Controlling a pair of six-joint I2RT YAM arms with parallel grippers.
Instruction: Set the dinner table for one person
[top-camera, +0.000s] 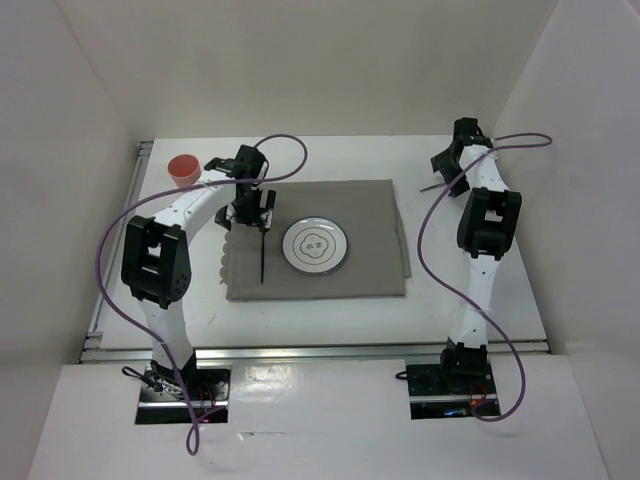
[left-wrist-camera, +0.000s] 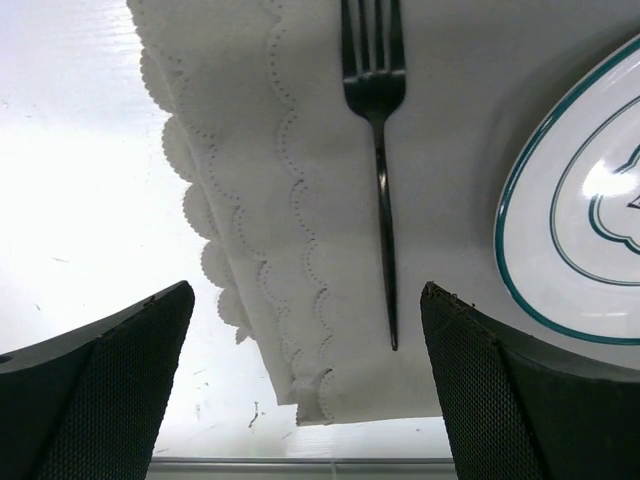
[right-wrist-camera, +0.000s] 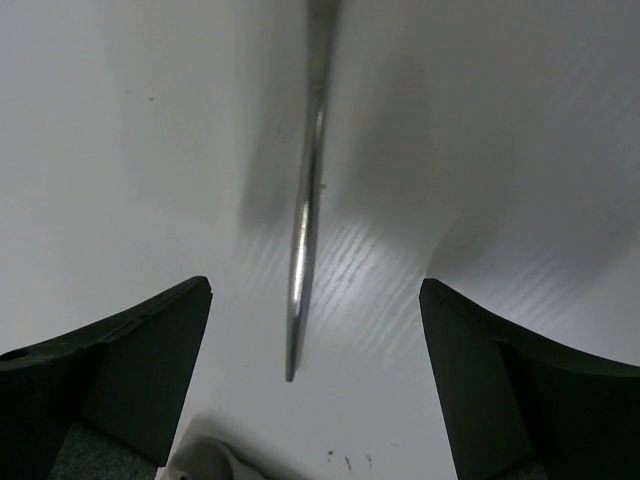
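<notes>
The white dinner table (top-camera: 500, 300) holds a grey cloth mat (top-camera: 370, 210). A white plate with green rings (top-camera: 316, 245) sits on the mat's middle. A dark fork (top-camera: 263, 250) lies to its left, beside the mat's grey scalloped edge (top-camera: 228, 255). My left gripper (top-camera: 250, 205) hovers open and empty over the fork. In the left wrist view the fork (left-wrist-camera: 383, 150), mat (left-wrist-camera: 250, 150) and plate (left-wrist-camera: 590, 220) show ahead of my left gripper (left-wrist-camera: 310, 385). My right gripper (top-camera: 450, 165) is open over a silver utensil handle (right-wrist-camera: 305, 230) lying on the table, not touching it.
A red cup (top-camera: 183, 170) stands at the far left of the table, behind the left arm. Silver rails (top-camera: 300, 352) run along the near and left edges. White walls enclose the table on three sides. Purple cables loop from both arms.
</notes>
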